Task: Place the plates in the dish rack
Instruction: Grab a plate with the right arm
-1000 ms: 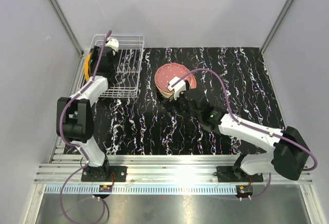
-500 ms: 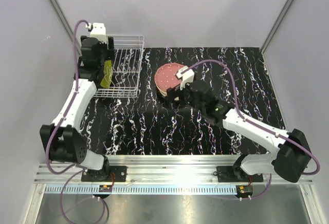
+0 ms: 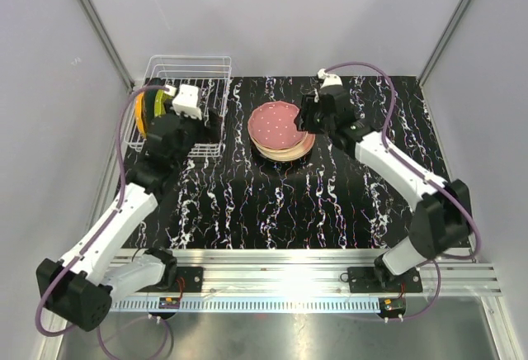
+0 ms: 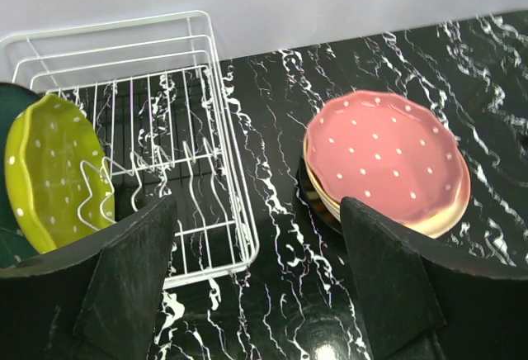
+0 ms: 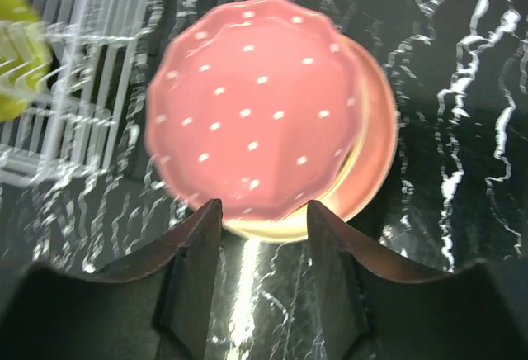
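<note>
- Dish rack (image 3: 188,104): far-left corner of the bench (image 3: 363,195), open side up; its long axis seems to run away from the arms.
- Yellow-green plate (image 4: 49,170): on edge at the rack's left side, face towards the right.
- Pink plate stack (image 3: 280,129): flat, face up, just right of the rack.
- Left end effector (image 4: 257,203): fingers spread wide, empty, above the rack's near-right corner.
- Right end effector (image 5: 264,207): parted, empty, over the stack's rim.

My top camera looks down from above and behind my bases, taking in the whole table (image 3: 280,203). My left wrist camera looks forward over the dish rack (image 4: 233,162) and pink dotted plate (image 4: 384,162); my right wrist camera sits closer above that plate.
</note>
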